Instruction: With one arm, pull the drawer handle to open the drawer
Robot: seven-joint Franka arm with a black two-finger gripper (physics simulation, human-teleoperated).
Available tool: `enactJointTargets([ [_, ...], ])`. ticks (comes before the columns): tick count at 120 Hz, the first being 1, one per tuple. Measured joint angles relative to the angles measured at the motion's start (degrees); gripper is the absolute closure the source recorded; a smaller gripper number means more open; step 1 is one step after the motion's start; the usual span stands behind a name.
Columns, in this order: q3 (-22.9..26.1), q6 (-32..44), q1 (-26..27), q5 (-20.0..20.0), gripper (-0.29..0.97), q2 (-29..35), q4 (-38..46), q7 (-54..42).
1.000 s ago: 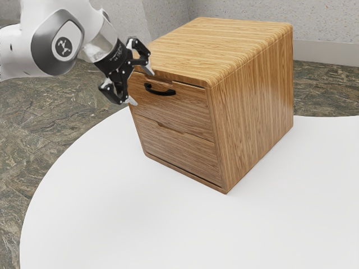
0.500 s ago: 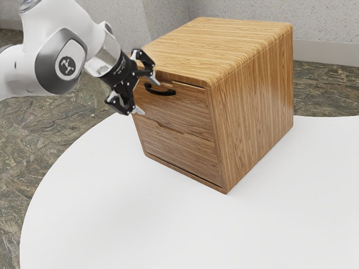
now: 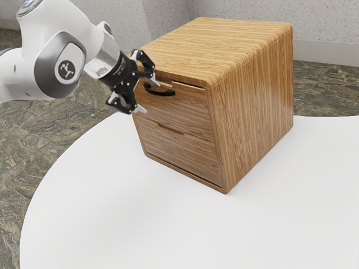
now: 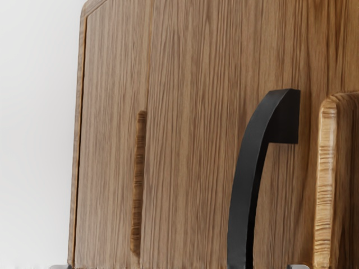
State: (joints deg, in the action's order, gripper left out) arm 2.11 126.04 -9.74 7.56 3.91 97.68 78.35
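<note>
A wooden cabinet (image 3: 224, 84) stands on the white table (image 3: 168, 224), with two drawers on the face toward the exterior view's left. The upper drawer (image 3: 179, 109) carries a black curved handle (image 3: 160, 91). My gripper (image 3: 147, 96) is open, right at the handle's left end, one finger above it and one below, neither closed on it. In the wrist view the black handle (image 4: 252, 179) arcs close in front of my hand across the upper drawer front (image 4: 190, 140). Beside it runs the lower drawer's recessed groove (image 4: 137, 185).
The round white table spreads wide in front of the cabinet and toward the exterior view's right. Mottled stone floor (image 3: 45, 140) surrounds it, and a grey wall (image 3: 314, 17) rises behind. The lower drawer (image 3: 179, 148) has only a shallow groove.
My hand has moved toward the exterior view's right, closer to the drawer front, bringing the open fingers up to the handle's left end. The cabinet has not moved.
</note>
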Motion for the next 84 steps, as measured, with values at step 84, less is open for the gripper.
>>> enactJointTargets([
  [84, -0.41, 0.44, -0.20, -0.04, 0.42, -1.27, -0.08, -2.63],
])
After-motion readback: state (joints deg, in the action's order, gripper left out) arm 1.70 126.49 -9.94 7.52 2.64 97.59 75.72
